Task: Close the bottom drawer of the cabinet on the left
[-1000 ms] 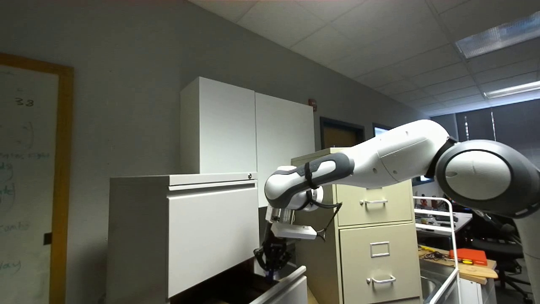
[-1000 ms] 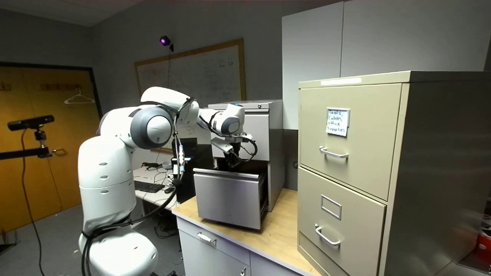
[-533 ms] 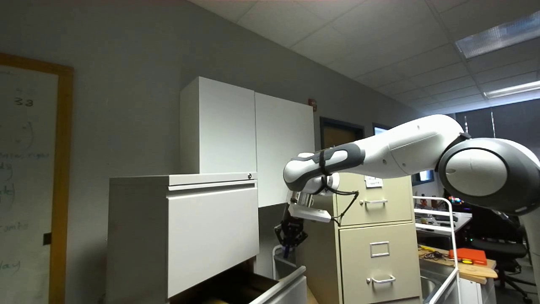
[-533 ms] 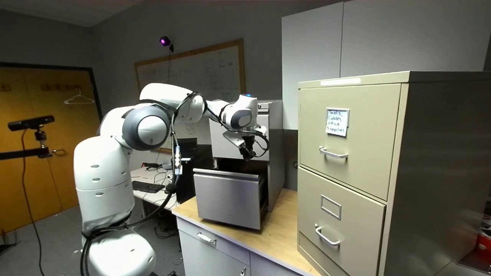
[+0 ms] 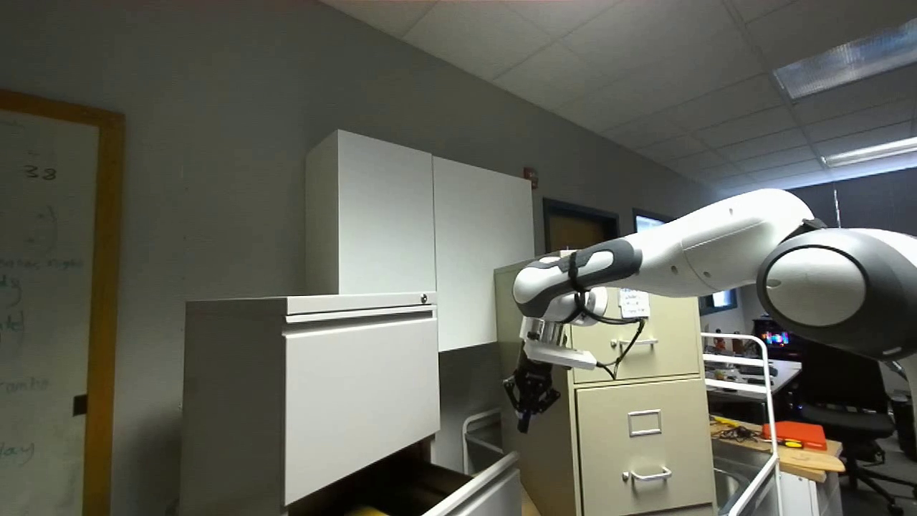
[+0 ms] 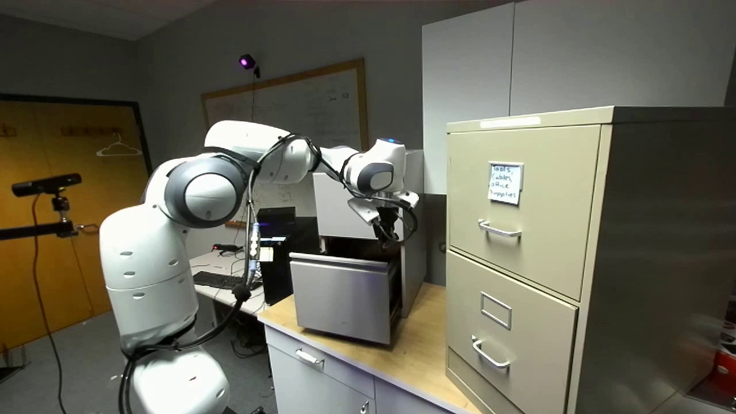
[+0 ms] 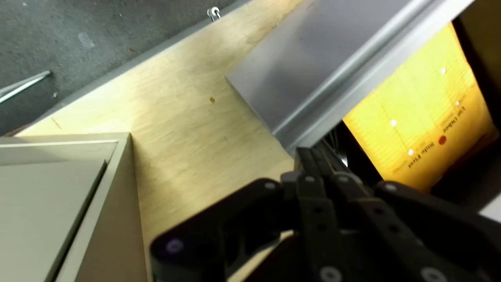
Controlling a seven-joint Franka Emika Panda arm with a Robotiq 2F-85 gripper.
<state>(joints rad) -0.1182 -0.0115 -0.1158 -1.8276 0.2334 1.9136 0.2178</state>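
The cabinet [image 5: 362,401] is pale grey-white; in an exterior view [image 6: 339,210] the arm covers part of it. Its bottom drawer stands pulled out in both exterior views [image 5: 491,494] [image 6: 345,299], with a dark inside. In the wrist view the drawer front [image 7: 321,51] runs diagonally, and a yellow envelope [image 7: 422,113] lies inside. My gripper [image 5: 524,423] is shut and empty, its fingertips together. It points down above the drawer's side edge toward the beige cabinet, also in an exterior view [image 6: 384,240]. In the wrist view the fingertips [image 7: 311,152] overlap the drawer front's end corner; contact cannot be told.
A beige filing cabinet [image 6: 517,230] stands beside the drawer, across a strip of wooden counter [image 6: 428,328]; its edge shows in the wrist view [image 7: 105,211]. White wall cupboards [image 5: 387,215] hang behind. A desk with a keyboard [image 6: 218,280] stands on the other side.
My gripper has risen out from over the drawer's inside and moved sideways toward the beige cabinet. The drawer has not moved.
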